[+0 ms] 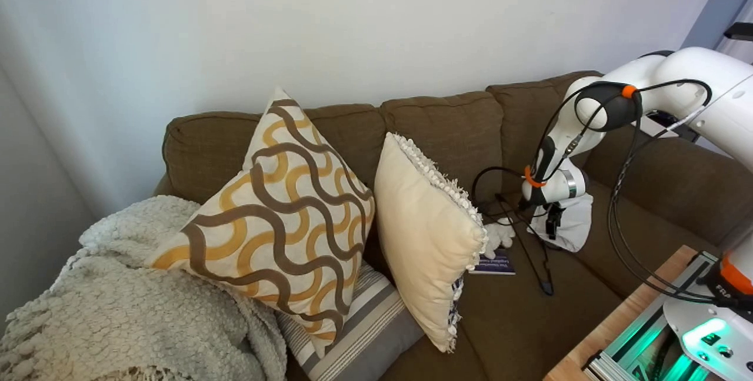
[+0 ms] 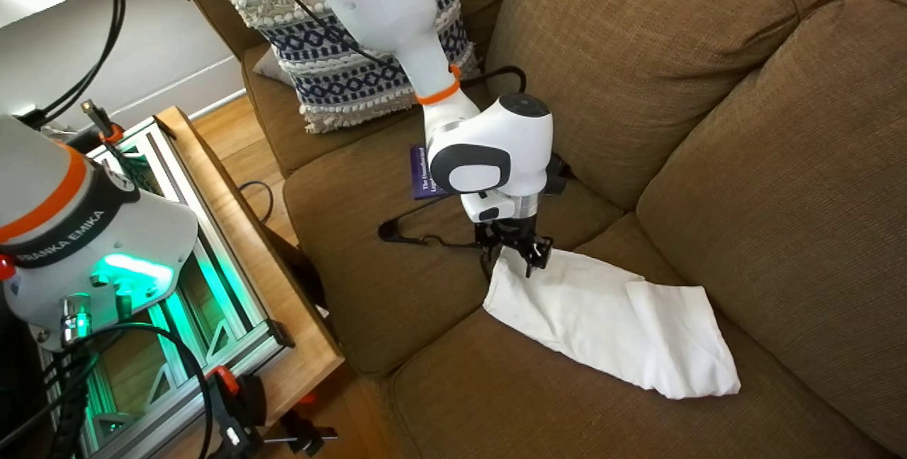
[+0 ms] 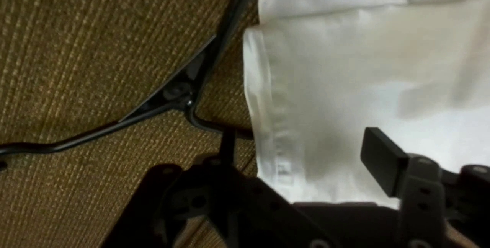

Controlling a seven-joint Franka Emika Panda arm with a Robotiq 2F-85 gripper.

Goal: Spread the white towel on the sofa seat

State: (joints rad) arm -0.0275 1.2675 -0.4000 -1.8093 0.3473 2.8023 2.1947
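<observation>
ok so the white towel (image 2: 602,317) is on the sofa seat (image 2: 453,402), right beside the black hanger (image 3: 176,95), folded over in layers, so I'd say the spreading isn't done yet. The gripper (image 3: 300,148) has nothing in it: fingers well apart, one right by the hanger, the other out over the cloth, further from the hanger. Can't tell if either tip touches fabric.

My main worry is that hanger. Its thin bar runs right up to the towel's hem, maybe under it (can't tell), so closing here could easily snag both and drag the hanger along. Also, pinching every layer at once would probably just slide the whole bundle instead of unfolding it, and going too low might catch the seat cover.

As for containers, I can't spot any; the purple book (image 2: 425,174) just lies near the hanger
</observation>
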